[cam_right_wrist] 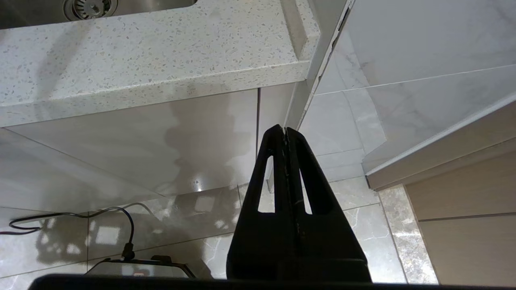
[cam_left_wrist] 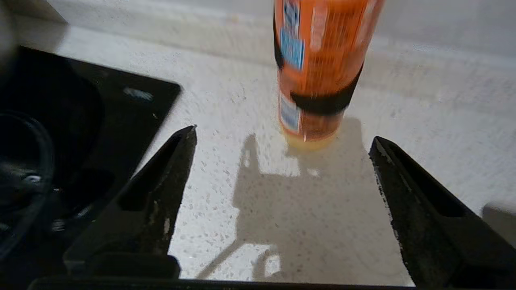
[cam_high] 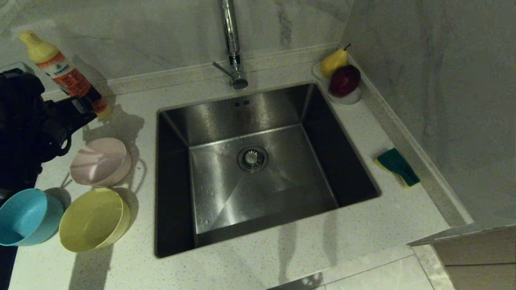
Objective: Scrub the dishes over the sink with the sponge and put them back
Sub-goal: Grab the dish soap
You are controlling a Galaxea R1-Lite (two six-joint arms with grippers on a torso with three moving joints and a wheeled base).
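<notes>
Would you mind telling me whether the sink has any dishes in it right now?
Empty. The sink shows only its drain strainer; the pink bowl, yellow bowl and blue bowl sit on the counter beside it.

Blue bowl (cam_high: pixel 26 217) cut off, bottle label (cam_left_wrist: pixel 318 64) blurred

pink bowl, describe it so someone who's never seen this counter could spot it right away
Start at the steel sink and look to the counter on the robot's left, where three bowls cluster. The pink bowl is the one nearest the back wall, behind the yellow bowl and blue bowl.
</notes>
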